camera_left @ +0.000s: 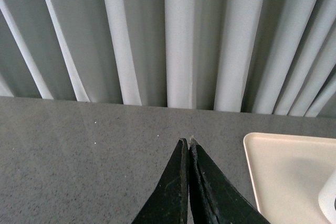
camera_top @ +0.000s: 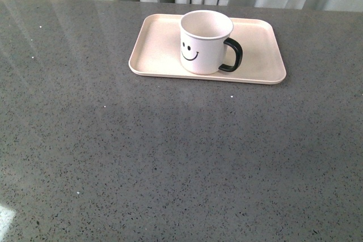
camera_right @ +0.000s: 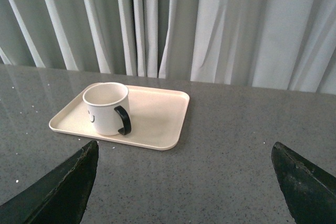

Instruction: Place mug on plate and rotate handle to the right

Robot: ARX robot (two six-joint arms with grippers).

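The mug (camera_top: 204,43) is set upright near the middle of the plate (camera_top: 258,55), its handle (camera_top: 233,55) turned right. The plate is laid on the table's (camera_top: 170,157) far side. The left gripper (camera_left: 188,141) is pressed closed, empty; the right gripper (camera_right: 185,145) is spread wide, empty.

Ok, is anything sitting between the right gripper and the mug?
Nothing visible does. In the right wrist view, only grey counter lies between the open right gripper and the mug, which stands on the plate.
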